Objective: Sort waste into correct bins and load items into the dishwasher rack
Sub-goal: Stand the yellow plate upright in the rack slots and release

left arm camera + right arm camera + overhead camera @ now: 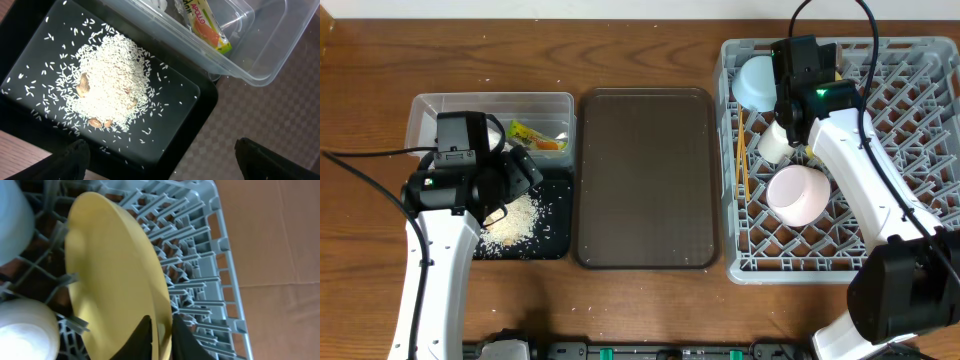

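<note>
Lettering in orange runs along the green-and-orange wrapper (207, 25), too tilted and small to read for certain. It lies in the clear tub (260, 60), with a bit of white tissue (160, 4) just showing at that view's top edge. Touching the tub's long side is the black tray (190, 115), which holds a heap of rice (110, 80) with stray grains around it and a few brownish bits (83, 85) at the heap's edge.

A brown tray (645, 180) sits between these bins and the grey rack (910, 110). In the rack are a light-blue bowl (755, 82), a white cup (775, 143) on its side, a pale pink bowl (798, 193) and two chopsticks (743, 150) lying along the rack's left edge. The yellow plate (110, 280) stands on edge among the pegs, close to the cup and bowls.

The left gripper (160, 145) hangs wide apart over the black tray's corner, nothing between its fingers. The right gripper (161, 320) is narrow, one finger on each side of the plate's rim; whether it presses the rim cannot be told.

Everything rests on a wooden table (640, 300).
</note>
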Motion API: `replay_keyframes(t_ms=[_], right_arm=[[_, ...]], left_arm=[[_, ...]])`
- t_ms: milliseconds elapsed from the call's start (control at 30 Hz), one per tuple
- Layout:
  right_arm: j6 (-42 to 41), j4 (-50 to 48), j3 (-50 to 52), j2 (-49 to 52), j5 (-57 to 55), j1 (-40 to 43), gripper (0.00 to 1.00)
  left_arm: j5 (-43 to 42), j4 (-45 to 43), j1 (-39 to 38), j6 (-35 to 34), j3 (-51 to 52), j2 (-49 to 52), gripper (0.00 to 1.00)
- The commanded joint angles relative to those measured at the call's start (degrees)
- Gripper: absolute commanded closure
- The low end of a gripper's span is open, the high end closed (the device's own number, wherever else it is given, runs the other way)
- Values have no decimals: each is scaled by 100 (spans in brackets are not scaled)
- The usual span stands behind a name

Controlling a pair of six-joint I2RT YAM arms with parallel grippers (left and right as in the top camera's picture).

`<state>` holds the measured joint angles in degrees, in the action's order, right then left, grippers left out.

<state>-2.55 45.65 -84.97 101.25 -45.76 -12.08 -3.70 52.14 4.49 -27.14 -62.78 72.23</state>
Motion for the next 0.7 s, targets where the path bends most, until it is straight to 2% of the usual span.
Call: replay_keyframes(t_ms=[0,33,67,167,367,467,567,667], right_arm=[[-52,-13,33,13,142,17,79],[-48,-17,33,13,133,17,69],[-26,-35,33,13,98,17,53],[173,-188,31,11,-138,17,33],[649,-363,-236,-66,-544,-94,21],[647,-365,-417,-155,-474,-247,20],[647,-372,-450,-269,-61,-431,19],[643,-361,-450,-321,846,-619,15]], left_arm=[[31,13,22,31,-83,11,4],[31,13,22,31,-83,11,4],[31,13,22,31,-83,11,4],[31,13,22,31,-83,11,4],[31,13,22,31,-83,11,4],[31,13,22,31,-83,11,4],[31,13,22,31,-83,11,4],[31,13,22,31,-83,11,4]])
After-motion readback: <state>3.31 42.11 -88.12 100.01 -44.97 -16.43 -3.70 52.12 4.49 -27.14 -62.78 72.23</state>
